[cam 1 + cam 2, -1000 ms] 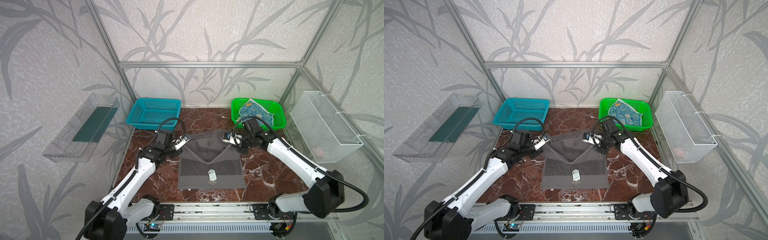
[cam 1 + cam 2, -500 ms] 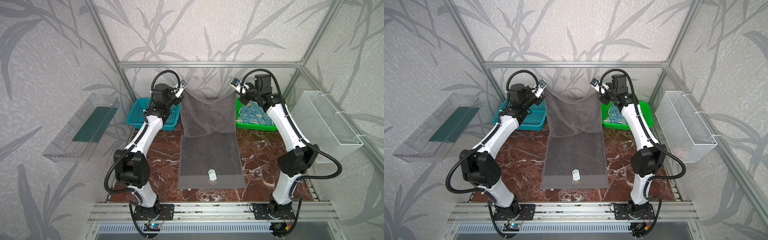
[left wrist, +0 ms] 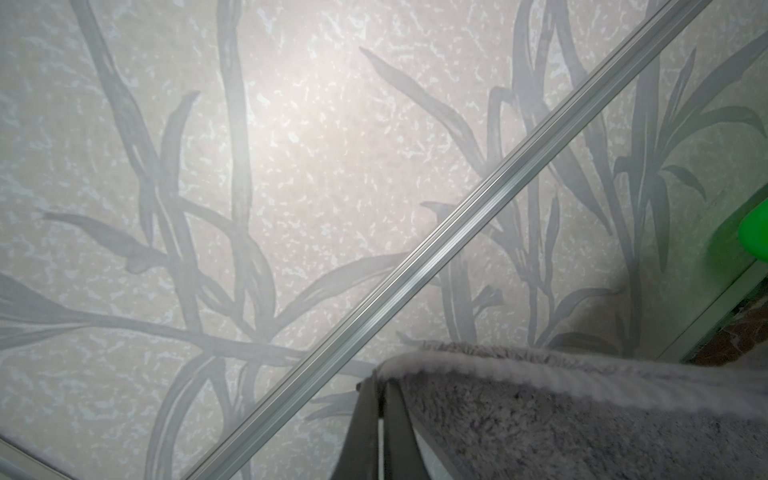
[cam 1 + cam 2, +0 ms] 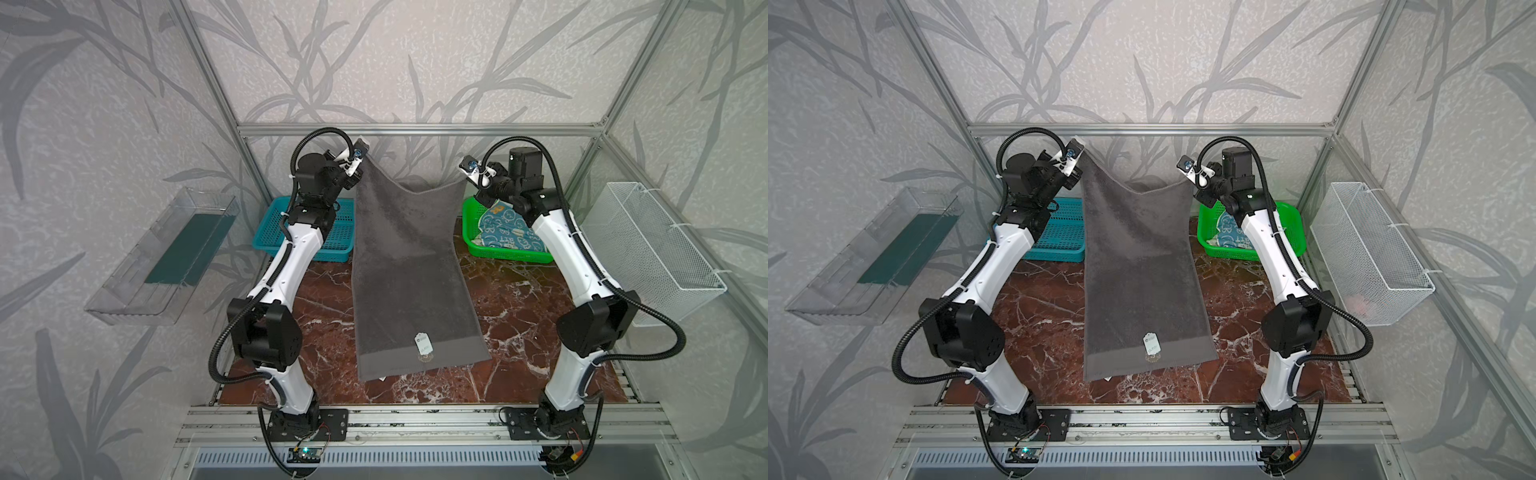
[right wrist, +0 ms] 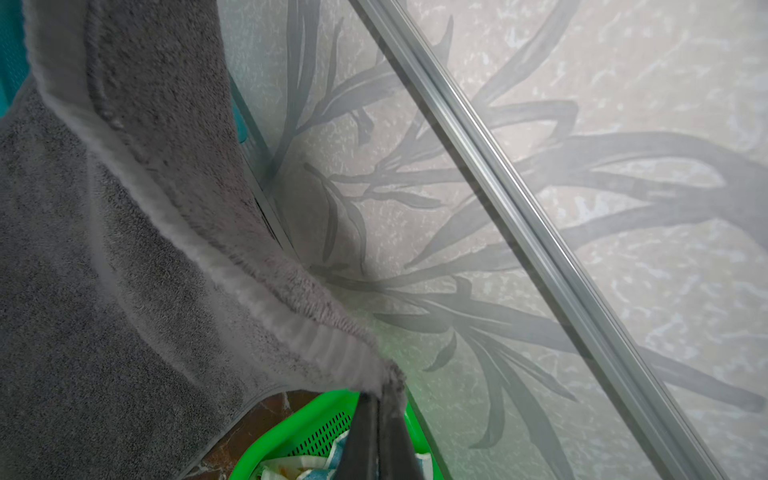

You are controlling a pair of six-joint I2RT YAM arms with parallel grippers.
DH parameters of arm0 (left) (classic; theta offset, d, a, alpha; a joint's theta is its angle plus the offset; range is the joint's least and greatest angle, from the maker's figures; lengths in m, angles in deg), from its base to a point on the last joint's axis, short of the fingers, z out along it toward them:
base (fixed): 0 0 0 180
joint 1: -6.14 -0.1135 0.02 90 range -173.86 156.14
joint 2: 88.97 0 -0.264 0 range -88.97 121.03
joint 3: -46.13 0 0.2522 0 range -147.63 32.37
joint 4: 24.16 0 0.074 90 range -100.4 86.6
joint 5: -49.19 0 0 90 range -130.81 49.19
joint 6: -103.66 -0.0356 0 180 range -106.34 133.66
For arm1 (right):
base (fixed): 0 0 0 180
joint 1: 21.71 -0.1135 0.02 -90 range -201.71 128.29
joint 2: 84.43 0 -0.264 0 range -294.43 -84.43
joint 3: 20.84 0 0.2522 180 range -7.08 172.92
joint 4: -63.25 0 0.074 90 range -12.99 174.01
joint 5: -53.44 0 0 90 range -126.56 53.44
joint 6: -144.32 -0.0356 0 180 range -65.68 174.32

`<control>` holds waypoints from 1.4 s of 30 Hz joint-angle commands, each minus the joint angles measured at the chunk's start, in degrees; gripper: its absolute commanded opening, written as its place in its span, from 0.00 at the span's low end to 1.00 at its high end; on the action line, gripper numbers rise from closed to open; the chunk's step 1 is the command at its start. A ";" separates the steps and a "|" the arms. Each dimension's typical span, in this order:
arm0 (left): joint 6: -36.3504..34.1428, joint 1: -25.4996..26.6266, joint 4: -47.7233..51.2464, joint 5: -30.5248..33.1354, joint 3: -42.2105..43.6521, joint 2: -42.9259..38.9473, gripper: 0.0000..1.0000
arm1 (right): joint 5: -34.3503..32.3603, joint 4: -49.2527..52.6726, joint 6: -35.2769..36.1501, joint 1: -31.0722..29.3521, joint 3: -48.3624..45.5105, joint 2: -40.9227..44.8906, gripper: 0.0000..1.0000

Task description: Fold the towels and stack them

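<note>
In both top views the large dark grey towel (image 4: 407, 270) (image 4: 1138, 270) is held up by its two far corners. Its near end lies on the marble table, and a white tag (image 4: 423, 341) shows there. My left gripper (image 4: 360, 168) (image 3: 380, 384) is shut on the far left corner. My right gripper (image 4: 465, 183) (image 5: 380, 397) is shut on the far right corner. The top edge sags between them. A teal-blue and cream printed towel (image 4: 507, 232) lies crumpled in the green basket (image 4: 511, 254).
A teal basket (image 4: 270, 232) stands at the back left, behind my left arm. A white wire basket (image 4: 652, 249) hangs on the right wall and a clear tray (image 4: 162, 257) on the left wall. Metal frame bars run close behind both raised grippers.
Both grippers have risen from low over the table to high at the back, lifting the grey towel's far corners. The far half now hangs stretched instead of lying folded.
</note>
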 commanded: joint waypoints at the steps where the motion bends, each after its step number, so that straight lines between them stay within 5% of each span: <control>1: -0.25 -0.37 -4.13 -2.06 5.50 -1.24 0.00 | 0.44 -1.59 1.24 -0.12 -3.92 3.36 0.00; 5: -1.38 -0.45 -4.81 -2.22 10.40 -1.46 0.00 | -0.08 -4.30 3.91 0.14 -6.68 2.00 0.00; 12: -1.41 -0.80 -8.37 -0.19 1.94 5.42 0.00 | -4.16 2.15 1.97 0.52 12.40 -7.88 0.00; 16: 0.11 -0.67 -12.19 0.79 0.53 7.67 0.00 | -5.16 5.06 -0.66 -0.09 13.36 -8.35 0.00; 19: 0.83 -0.40 -14.75 -0.09 5.88 4.95 0.00 | -4.98 5.67 0.98 -0.87 5.70 -4.92 0.00; 25: -1.12 -0.13 -12.45 -5.92 25.04 -8.15 0.00 | -1.66 -7.98 6.83 -1.16 -23.79 8.90 0.00; 42: -0.12 8.44 27.64 -4.90 50.96 -40.63 0.00 | 5.47 4.74 14.93 -1.89 -50.18 27.04 0.00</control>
